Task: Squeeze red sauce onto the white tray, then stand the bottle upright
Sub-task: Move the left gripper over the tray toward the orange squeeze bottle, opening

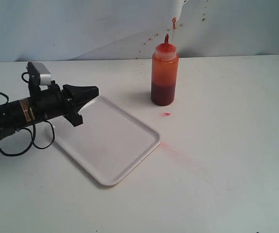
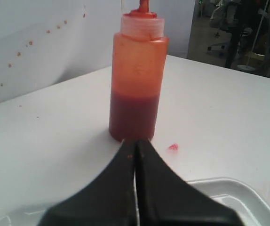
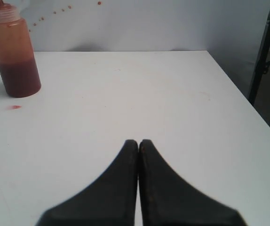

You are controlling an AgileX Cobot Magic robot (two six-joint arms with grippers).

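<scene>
The bottle (image 1: 165, 74) stands upright on the table behind the white tray (image 1: 111, 145), its red nozzle cap pointing up; the left wrist view (image 2: 137, 80) and the right wrist view (image 3: 13, 54) both show it standing free. A small blob of red sauce (image 1: 166, 114) lies on the table in front of the bottle, not on the tray. My left gripper (image 1: 95, 91) hovers shut and empty over the tray's far left corner, its tips aimed at the bottle (image 2: 136, 141). My right gripper (image 3: 138, 142) is shut and empty over bare table, outside the exterior view.
A faint pale pink smear (image 1: 178, 154) runs across the table from the tray's right corner. Red splatter dots (image 1: 149, 41) mark the back wall. The table's right edge (image 3: 238, 94) drops off to a dark floor.
</scene>
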